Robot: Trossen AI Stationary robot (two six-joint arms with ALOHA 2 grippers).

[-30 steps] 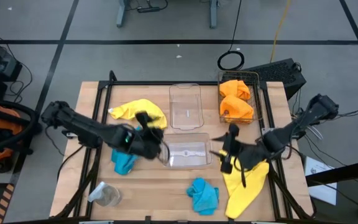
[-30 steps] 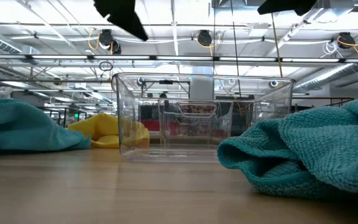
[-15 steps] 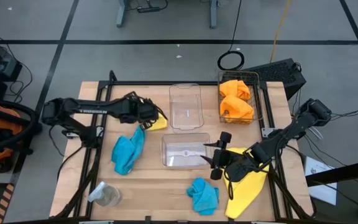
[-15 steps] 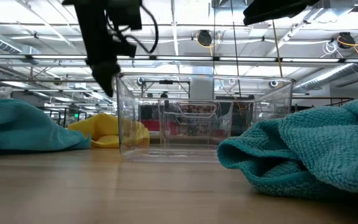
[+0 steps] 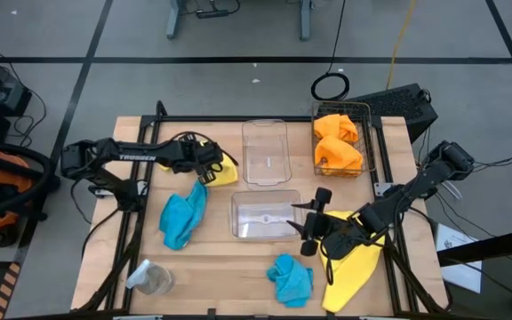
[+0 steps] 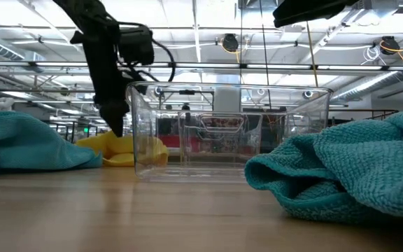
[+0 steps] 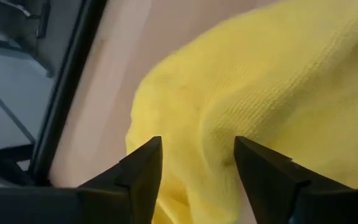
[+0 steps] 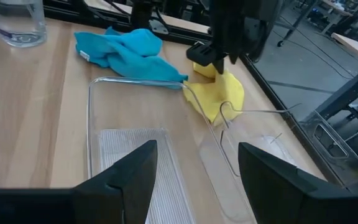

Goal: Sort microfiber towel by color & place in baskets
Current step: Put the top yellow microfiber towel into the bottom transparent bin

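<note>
**Operator:** While my left gripper (image 7: 194, 163) sits over the yellow towel (image 5: 223, 169) near the tabletop's far left, its fingers (image 7: 143, 165) are parted, straddling a fold but not pinching it.

**Observer:** And your right?

**Operator:** The right gripper (image 5: 310, 228) hovers beside the nearer clear bin (image 5: 265, 215), fingers (image 8: 129, 171) apart, holding nothing. A second yellow towel (image 5: 352, 267) lies under that arm at the near right corner.

**Observer:** The rest?

**Operator:** Both orange towels (image 5: 337, 142) already fill the wire basket (image 5: 372, 133); the turquoise towels (image 5: 180, 216) lie loose, unsorted.
</note>
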